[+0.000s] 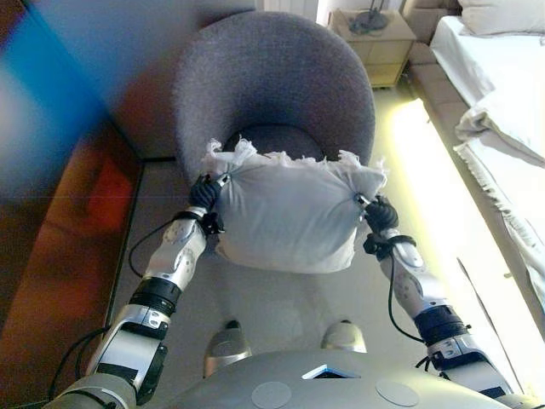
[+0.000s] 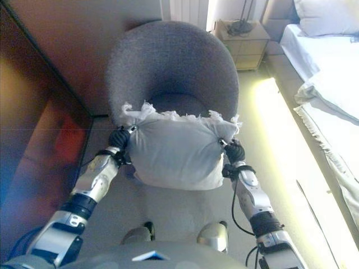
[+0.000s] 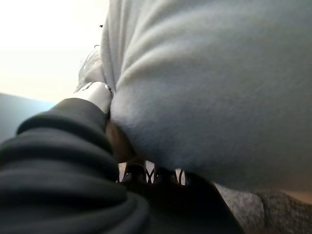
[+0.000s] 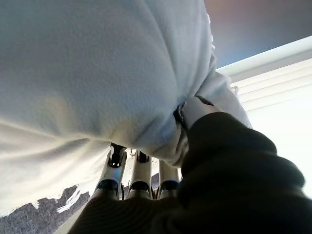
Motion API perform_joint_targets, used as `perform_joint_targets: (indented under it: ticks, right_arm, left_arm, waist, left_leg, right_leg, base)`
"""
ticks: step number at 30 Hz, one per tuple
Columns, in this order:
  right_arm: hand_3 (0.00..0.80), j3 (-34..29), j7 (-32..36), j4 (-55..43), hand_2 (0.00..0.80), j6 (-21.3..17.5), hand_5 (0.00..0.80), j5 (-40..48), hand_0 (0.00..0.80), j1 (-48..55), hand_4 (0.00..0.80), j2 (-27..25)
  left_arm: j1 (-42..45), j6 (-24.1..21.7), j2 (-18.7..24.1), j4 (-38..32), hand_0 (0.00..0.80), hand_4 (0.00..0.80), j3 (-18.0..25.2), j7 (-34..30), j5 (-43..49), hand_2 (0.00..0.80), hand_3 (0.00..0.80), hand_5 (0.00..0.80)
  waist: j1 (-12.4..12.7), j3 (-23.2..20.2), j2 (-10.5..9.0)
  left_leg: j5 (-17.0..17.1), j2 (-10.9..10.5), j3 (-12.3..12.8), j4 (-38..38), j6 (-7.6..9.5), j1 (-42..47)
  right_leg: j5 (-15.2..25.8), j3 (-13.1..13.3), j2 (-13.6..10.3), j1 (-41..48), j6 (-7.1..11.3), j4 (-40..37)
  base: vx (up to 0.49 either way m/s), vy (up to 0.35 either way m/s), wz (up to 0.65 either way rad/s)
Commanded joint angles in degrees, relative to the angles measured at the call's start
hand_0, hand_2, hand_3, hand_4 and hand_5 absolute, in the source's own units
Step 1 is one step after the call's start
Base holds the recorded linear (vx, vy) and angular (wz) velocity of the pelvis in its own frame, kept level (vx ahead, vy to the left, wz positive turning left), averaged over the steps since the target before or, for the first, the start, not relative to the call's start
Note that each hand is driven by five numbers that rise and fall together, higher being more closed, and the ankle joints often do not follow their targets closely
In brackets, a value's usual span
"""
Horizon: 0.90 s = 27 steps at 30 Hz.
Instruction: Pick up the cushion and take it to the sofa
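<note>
A pale grey cushion (image 1: 285,213) with a frayed fringe along its top edge hangs in the air between my two hands, just in front of a round grey armchair (image 1: 272,85). My left hand (image 1: 207,198) grips the cushion's left upper corner and my right hand (image 1: 380,217) grips its right upper corner. In the left wrist view the cushion (image 3: 219,87) fills the picture above my hand's cover. In the right wrist view my fingers (image 4: 139,178) lie under the cushion (image 4: 87,63) and the thumb presses into it from the other side.
The armchair's seat (image 2: 174,103) lies right behind the cushion. A dark wooden wall (image 1: 68,213) runs along the left. A bedside table (image 1: 375,38) stands at the back right, and a white bed (image 1: 502,77) fills the right side.
</note>
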Motion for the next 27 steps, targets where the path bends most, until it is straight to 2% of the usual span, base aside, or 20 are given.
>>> perform_joint_targets:
  ticks: [1,3,4,6,9,11,15,17,19,21,22,24,27]
  right_arm:
    - [0.800,-0.3,3.2,-5.1,0.800,-5.9,0.800,2.9,0.800,-4.9,0.800,1.7]
    - [0.800,-0.6,3.9,-4.0,0.800,-6.0,0.800,2.8,0.800,-5.4,0.800,2.0]
    - [0.800,-0.8,4.1,-3.8,0.800,-6.1,0.800,2.7,0.800,-5.5,0.800,2.0]
    - [0.800,-1.4,4.7,-3.5,0.800,-6.0,0.800,3.3,0.800,-5.6,0.800,1.6]
    - [0.800,-1.6,5.6,-2.3,0.800,-5.5,0.800,3.9,0.800,-5.9,0.800,0.8]
    - [0.800,-1.4,5.9,-1.4,0.800,-5.4,0.800,4.1,0.800,-6.1,0.800,0.8]
    - [0.800,-1.2,6.8,-1.8,0.800,-4.8,0.800,4.4,0.800,-6.0,0.800,0.4]
    - [0.800,-1.5,8.0,-1.5,0.800,-4.6,0.800,3.8,0.800,-6.3,0.800,0.1]
    - [0.800,-1.0,7.8,-2.6,0.800,-3.5,0.800,3.8,0.800,-6.9,0.800,-0.2]
    - [0.800,-0.3,7.4,-3.9,0.800,-2.2,0.800,4.3,0.800,-7.4,0.800,-0.6]
    - [0.800,0.1,7.7,-4.5,0.800,-1.4,0.800,4.2,0.800,-7.7,0.800,-1.0]
    - [0.800,0.4,8.0,-4.8,0.800,-1.2,0.800,3.4,0.800,-8.1,0.800,-1.3]
    - [0.800,0.5,8.0,-5.2,0.800,-1.7,0.800,2.7,0.800,-7.6,0.800,-1.8]
  left_arm:
    - [-4.2,-3.2,-0.7,-4.8,0.800,0.800,0.1,-0.5,0.4,0.800,0.800,0.800]
    - [-3.6,-3.1,-0.7,-4.9,0.800,0.800,0.5,-1.0,0.7,0.800,0.800,0.800]
    - [-3.5,-2.7,-0.6,-5.3,0.800,0.800,0.6,-1.1,0.7,0.800,0.800,0.800]
    - [-3.7,-2.9,-0.5,-5.2,0.800,0.800,0.2,-1.2,0.4,0.800,0.800,0.800]
    - [-4.0,-4.0,-0.9,-3.8,0.800,0.800,-0.4,-1.4,-0.2,0.800,0.800,0.800]
    - [-4.0,-3.8,-1.1,-3.6,0.800,0.800,-0.9,-1.1,0.7,0.800,0.800,0.800]
    - [-4.3,-3.5,-1.5,-3.4,0.800,0.800,-1.4,-0.6,1.3,0.800,0.800,0.800]
    - [-4.3,-3.9,-2.5,-3.2,0.800,0.800,-1.4,-0.6,1.1,0.800,0.800,0.800]
    - [-3.5,-3.3,-2.4,-4.3,0.800,0.800,-0.9,-0.5,0.7,0.800,0.800,0.800]
    - [-2.6,-2.7,-1.7,-5.2,0.800,0.800,-0.3,-0.7,0.5,0.800,0.800,0.800]
    - [-1.6,-2.8,-1.1,-5.6,0.800,0.800,0.4,-1.1,0.2,0.800,0.800,0.800]
    - [-0.7,-2.7,-0.7,-6.5,0.800,0.800,1.5,-1.7,0.0,0.800,0.800,0.800]
    - [-0.2,-2.3,-0.7,-7.5,0.800,0.800,2.7,-2.6,-0.7,0.800,0.800,0.800]
  waist:
    - [1.4,-0.8,1.58]
    - [1.3,-0.8,0.66]
    - [0.9,-0.8,0.19]
    - [-0.3,-0.8,-0.82]
    - [-1.7,-0.9,-1.36]
    - [-2.2,-1.1,-1.54]
    - [-3.5,-1.3,-1.80]
    - [-4.3,-2.2,-1.96]
    - [-4.6,-2.8,-1.55]
    - [-5.1,-3.1,-0.82]
    - [-5.4,-3.4,-0.25]
    - [-5.4,-3.7,0.24]
    - [-5.3,-3.7,-0.14]
  left_leg:
    - [-2.1,-5.1,2.6,-7.8,5.46,9.1]
    - [-2.9,-6.5,2.7,-7.8,5.07,10.1]
    - [-3.7,-6.9,2.3,-7.3,4.80,10.5]
    - [-6.0,-7.7,1.6,-6.1,4.43,11.4]
    - [-8.6,-7.4,1.6,-4.3,4.23,12.6]
    - [-9.9,-7.1,1.3,-3.7,4.42,14.1]
    - [-12.1,-6.3,0.2,-3.1,4.82,17.0]
    - [-12.7,-5.0,-0.4,-1.8,4.24,17.7]
    - [-10.7,-2.5,0.2,-1.2,2.88,19.2]
    - [-7.1,0.1,0.8,-0.6,1.35,20.1]
    - [-2.0,2.3,1.2,0.9,0.02,20.0]
    - [3.2,4.3,1.8,4.9,-1.58,18.6]
    - [6.2,6.2,3.4,13.0,-2.25,14.8]
  right_leg:
    - [7.6,1.0,1.7,-4.0,5.06,6.5]
    - [8.1,-0.1,1.9,-3.6,5.44,-0.7]
    - [8.3,0.2,2.1,-3.6,5.81,-4.8]
    - [9.1,2.0,2.5,-4.4,6.97,-14.3]
    - [11.4,3.2,3.1,-5.1,8.20,-22.5]
    - [12.0,3.5,3.8,-5.9,8.24,-23.5]
    - [12.5,6.4,5.2,-8.0,7.66,-21.4]
    - [11.3,8.4,6.0,-6.3,7.24,-20.9]
    - [9.9,8.1,7.0,-6.3,6.76,-18.3]
    - [7.8,8.7,8.9,-6.3,6.04,-16.4]
    - [5.5,8.8,10.8,-5.7,5.21,-15.3]
    - [3.5,8.2,12.7,-4.3,3.37,-15.3]
    - [1.7,6.5,13.5,-2.6,0.74,-15.0]
  base:
    - [0.170,0.018,0.04]
    - [0.239,-0.066,-0.12]
    - [0.291,-0.112,-0.08]
    - [0.340,-0.117,0.12]
    - [0.361,-0.102,0.40]
    - [0.395,-0.124,0.80]
    - [0.389,-0.144,0.45]
    - [0.442,-0.220,-0.07]
    - [0.373,-0.212,-0.03]
    - [0.318,-0.196,0.08]
    - [0.327,-0.219,0.08]
    - [0.308,-0.232,0.06]
    - [0.218,-0.198,0.06]
